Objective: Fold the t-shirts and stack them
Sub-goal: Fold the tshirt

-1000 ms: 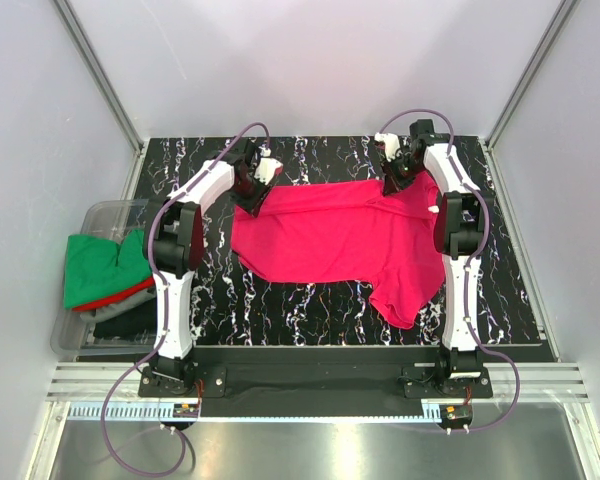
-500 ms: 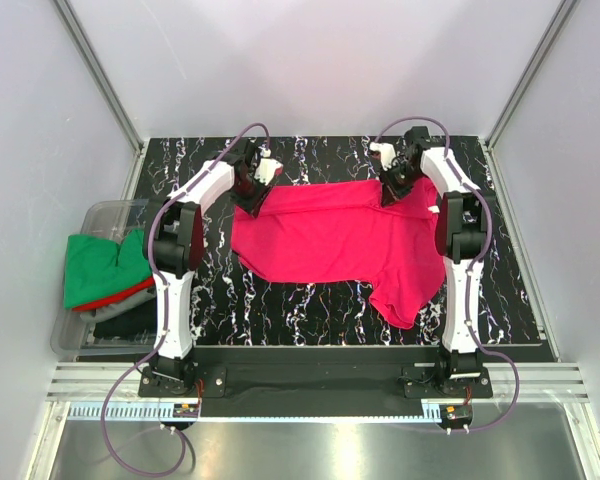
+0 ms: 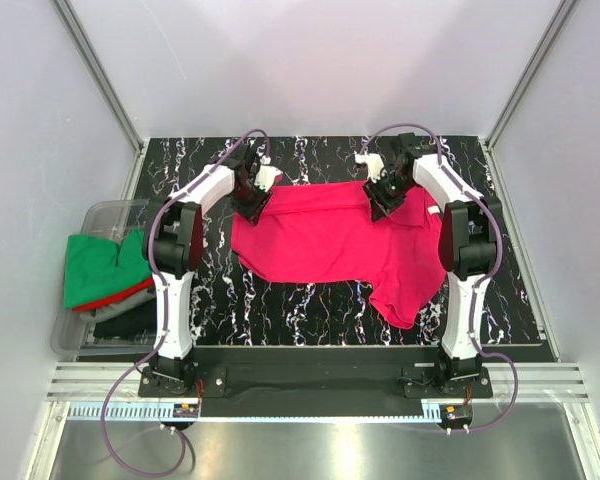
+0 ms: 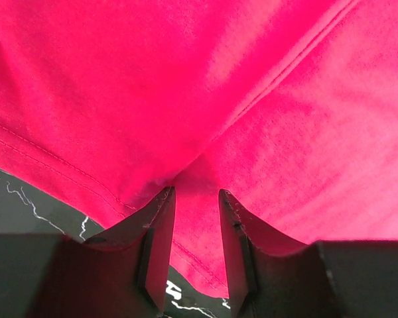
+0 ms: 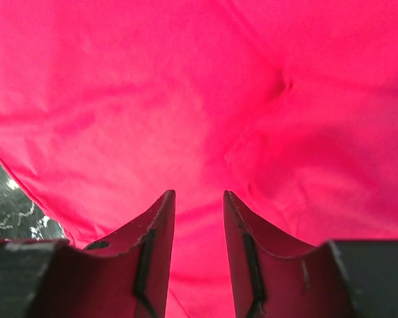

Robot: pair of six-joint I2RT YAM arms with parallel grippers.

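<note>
A crimson t-shirt (image 3: 330, 235) lies spread on the black marbled table (image 3: 310, 305), one sleeve hanging toward the near right. My left gripper (image 3: 252, 200) is at the shirt's far left corner; in the left wrist view the left gripper (image 4: 196, 191) stands open over the hemmed cloth (image 4: 219, 79), which puckers at the fingertips. My right gripper (image 3: 380, 200) hovers over the shirt's far right part, and in the right wrist view the right gripper (image 5: 199, 193) is open above the cloth (image 5: 186, 86). A green t-shirt (image 3: 95, 265), a red one (image 3: 120, 297) and a dark one (image 3: 120, 320) are piled at the left.
A clear plastic bin (image 3: 92, 212) at the table's left edge holds the pile. Grey walls close in the table at the back and on both sides. Bare table (image 4: 26, 199) shows beside the shirt's hem.
The right gripper has opened, risen and moved toward the near side over the cloth. The left arm has barely moved.
</note>
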